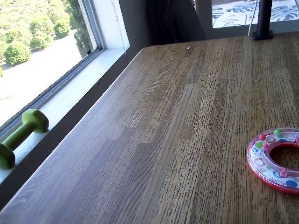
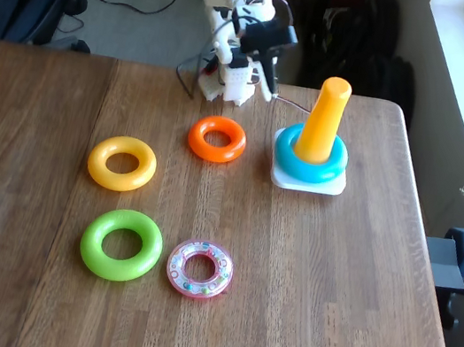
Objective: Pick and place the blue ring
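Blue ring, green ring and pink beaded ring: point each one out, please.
blue ring (image 2: 284, 151), fixed view, left side of its band around the peg.
green ring (image 2: 94, 239), fixed view, left side of its band.
pink beaded ring (image 1: 259, 158), wrist view, left part of its band.

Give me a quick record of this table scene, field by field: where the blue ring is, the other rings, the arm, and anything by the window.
blue ring: on the orange-yellow peg, resting on the white base
loose rings on table: orange ring, yellow ring, green ring, pink beaded ring
arm: at the table's far edge, folded back, touching no ring
gripper state: cannot tell
windowsill: green dumbbell
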